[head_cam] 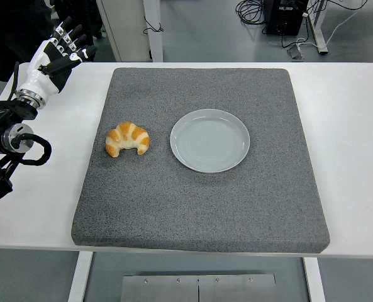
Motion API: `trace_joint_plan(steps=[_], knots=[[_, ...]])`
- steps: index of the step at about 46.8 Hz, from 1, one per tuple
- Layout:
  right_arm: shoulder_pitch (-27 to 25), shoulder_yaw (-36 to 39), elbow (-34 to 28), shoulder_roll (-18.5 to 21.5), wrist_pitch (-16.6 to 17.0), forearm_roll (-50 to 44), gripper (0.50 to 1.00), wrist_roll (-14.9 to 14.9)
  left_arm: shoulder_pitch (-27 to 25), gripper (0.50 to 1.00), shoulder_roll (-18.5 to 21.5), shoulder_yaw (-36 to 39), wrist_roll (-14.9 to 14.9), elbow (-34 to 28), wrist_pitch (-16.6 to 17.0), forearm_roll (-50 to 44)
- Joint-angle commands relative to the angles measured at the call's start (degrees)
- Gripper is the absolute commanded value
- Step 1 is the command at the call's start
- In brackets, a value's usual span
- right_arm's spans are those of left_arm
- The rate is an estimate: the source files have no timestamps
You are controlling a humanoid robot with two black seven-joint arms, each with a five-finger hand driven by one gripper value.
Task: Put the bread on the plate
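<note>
A golden croissant (128,139) lies on the left part of the grey mat (199,207). Just right of it sits an empty pale grey plate (210,140), near the mat's middle. My left hand (61,51) hovers at the table's far left corner, well up and left of the croissant, its white and black fingers spread and holding nothing. The left arm (10,135) runs down along the picture's left edge. No right arm shows.
The mat covers most of the white table (350,126). Beyond the far edge are table legs and cables on the floor (280,19). A dark shape (16,25) fills the top left corner.
</note>
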Motion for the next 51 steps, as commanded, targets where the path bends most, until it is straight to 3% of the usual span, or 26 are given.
trace_joint_plan(steps=[1,8,15,21,34,51], knots=[[0.0,0.1,0.0,0.0,-0.1,0.0,1.0,0.0,-0.4,0.971,0.4,0.1,2.3,-0.1,0.0,0.1],[0.0,0.0,0.0,0.0,0.0,0.0,1.0,0.0,-1.2,0.969,5.0,3.2,7.6,-6.3,1.1,0.4],[0.0,0.0,0.0,0.0,0.0,-0.1,1.0,0.0,-3.9,0.966,13.0,10.6,7.9,-18.3,5.0,1.2],[0.0,0.0,0.0,0.0,0.0,0.0,1.0,0.0,-10.1,0.965,18.3,20.8,7.8,-24.4,6.5,3.7],[0.0,0.0,0.0,0.0,0.0,-0.1,1.0,0.0,-21.8,0.965,20.3,38.2,7.8,-25.9,7.3,18.6],[0.0,0.0,0.1,0.0,0.0,0.0,1.0,0.0,-25.1,0.957,25.8,44.4,8.3,-35.6,7.3,37.9]])
